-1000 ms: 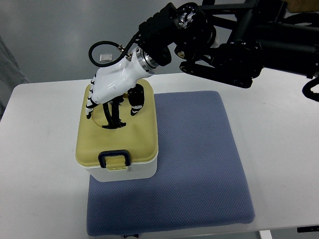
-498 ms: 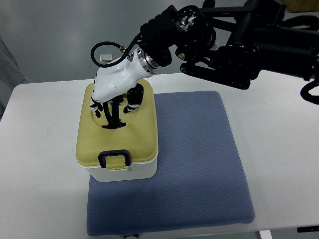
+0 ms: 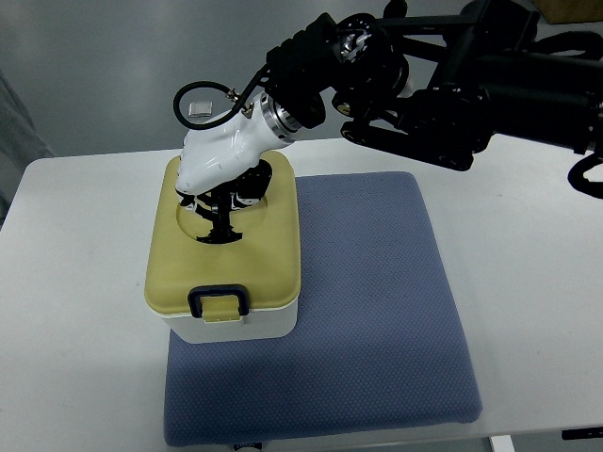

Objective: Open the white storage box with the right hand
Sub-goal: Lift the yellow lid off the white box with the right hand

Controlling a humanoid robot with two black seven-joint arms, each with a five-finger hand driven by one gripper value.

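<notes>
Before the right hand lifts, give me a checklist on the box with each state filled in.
1. Right hand over the lid's handle recess: ok.
2. Fingers closed on the black lid handle: ok.
3. Yellow lid seated flat on the white storage box: ok.
4. Blue front latch released: cannot tell.
5. Box resting on the blue mat: ok.
6. Left hand clear: ok, not in view.

Illumination is bright, even and diffuse, apparently from overhead. Shadows are soft and short, lying close under the storage box and along the blue mat edges. Mild glare marks the white right hand. Focus is sharp throughout; no evident edge distortion.
</notes>
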